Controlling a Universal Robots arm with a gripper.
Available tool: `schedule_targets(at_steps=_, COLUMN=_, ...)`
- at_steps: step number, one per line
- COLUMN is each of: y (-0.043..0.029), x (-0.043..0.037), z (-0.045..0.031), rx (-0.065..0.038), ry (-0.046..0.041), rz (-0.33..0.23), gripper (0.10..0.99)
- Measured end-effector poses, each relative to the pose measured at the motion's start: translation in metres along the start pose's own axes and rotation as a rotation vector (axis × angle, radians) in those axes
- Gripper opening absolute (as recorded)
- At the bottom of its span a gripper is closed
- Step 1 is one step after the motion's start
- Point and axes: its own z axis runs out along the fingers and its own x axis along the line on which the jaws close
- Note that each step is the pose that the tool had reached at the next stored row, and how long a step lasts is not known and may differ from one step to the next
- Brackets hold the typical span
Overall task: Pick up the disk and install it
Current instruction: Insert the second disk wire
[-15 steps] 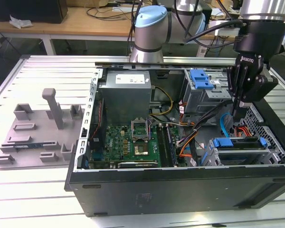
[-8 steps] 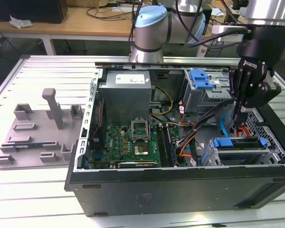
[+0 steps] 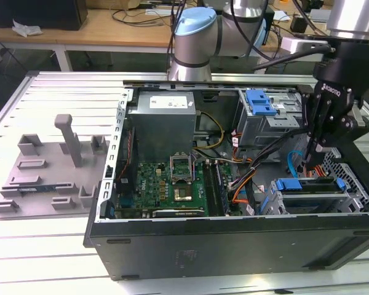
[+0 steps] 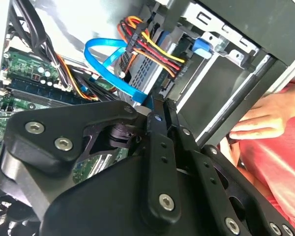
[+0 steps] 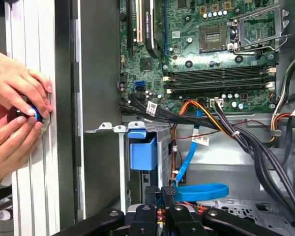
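One open computer case (image 3: 234, 243) takes up most of the exterior view, lying on its side on a slatted metal table (image 3: 43, 252), with a grey plastic panel (image 3: 49, 172) beside it at the exterior view's left. You have the robot arm (image 3: 194, 43) reaching in from the top of that frame. Inside the case, a grey power supply box (image 3: 163, 123) sits at upper centre and the green motherboard (image 3: 166, 184) lies below it.

You will find the disk (image 3: 307, 184) at the lower right of the exterior view, lying flat in the drive bay at that corner of the case, its blue carrier edge facing the motherboard side; the first wrist view shows that blue carrier (image 5: 142, 152) in the bay's metal frame. Your gripper (image 3: 304, 169) hangs just above the disk, pointing down. Its fingers (image 5: 168, 191) are nearly closed, most likely with something thin between them. A flat blue cable (image 5: 196, 191) loops just beside the tips, and the second wrist view shows it (image 4: 105, 59) curving past a red, yellow and black wire bundle (image 4: 147, 42).

A person's hands (image 5: 14, 98) hold a small round object just outside the case wall
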Motion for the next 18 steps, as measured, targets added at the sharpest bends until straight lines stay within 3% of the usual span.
schedule_targets(at_steps=2, y=-0.0023, x=0.0023, z=0.0005, rx=-0.001, ry=-0.0183, rz=0.000, gripper=0.161)
schedule_targets(at_steps=8, y=-0.0061, x=0.0082, z=0.0011, rx=-0.002, ry=-0.0932, rz=-0.001, gripper=0.161)
schedule_targets(at_steps=9, y=-0.0069, x=0.0150, z=0.0022, rx=-0.004, ry=-0.1487, rz=-0.003, gripper=0.161)
schedule_targets(at_steps=10, y=-0.0070, x=0.0197, z=0.0033, rx=-0.005, ry=-0.1755, rz=-0.003, gripper=0.161)
schedule_targets(at_steps=11, y=-0.0074, x=0.0290, z=0.0058, rx=-0.005, ry=-0.1822, rz=-0.003, gripper=0.161)
schedule_targets(at_steps=12, y=-0.0077, x=0.0352, z=0.0077, rx=-0.006, ry=-0.2028, rz=-0.004, gripper=0.161)
schedule_targets(at_steps=13, y=-0.0082, x=0.0453, z=0.0108, rx=-0.007, ry=-0.2480, rz=-0.004, gripper=0.161)
schedule_targets(at_steps=18, y=-0.0086, x=0.0533, z=0.0144, rx=-0.009, ry=-0.2479, rz=-0.005, gripper=0.161)
